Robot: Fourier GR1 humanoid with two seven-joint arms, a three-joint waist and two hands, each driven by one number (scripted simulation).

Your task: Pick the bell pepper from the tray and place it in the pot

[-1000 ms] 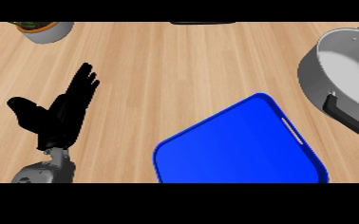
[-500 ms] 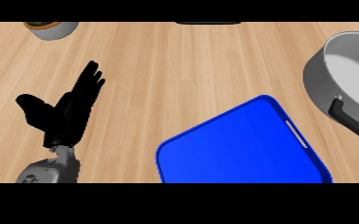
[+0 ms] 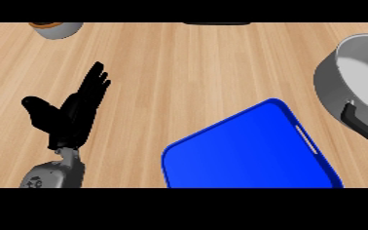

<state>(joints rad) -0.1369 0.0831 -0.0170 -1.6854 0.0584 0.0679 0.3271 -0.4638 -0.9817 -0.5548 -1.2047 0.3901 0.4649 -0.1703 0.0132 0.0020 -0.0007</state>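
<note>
A blue tray (image 3: pixel 244 151) lies at the lower right of the wooden counter, and no bell pepper shows on the part of it in view. The grey pot (image 3: pixel 343 78) stands at the right edge, partly cut off, with a black handle facing the tray. My left hand (image 3: pixel 68 114) rests open at the lower left, fingers straight and pointing up, well apart from the tray. The right hand is out of view.
A small grey plant pot with a brown rim sits at the top left corner. A dark object (image 3: pixel 215 23) pokes in at the top edge, centre.
The whole view has shifted: the tray and pot have slid slightly rightward and downward in the picture, and the left hand rightward and slightly upward. The left hand keeps its open pose.
</note>
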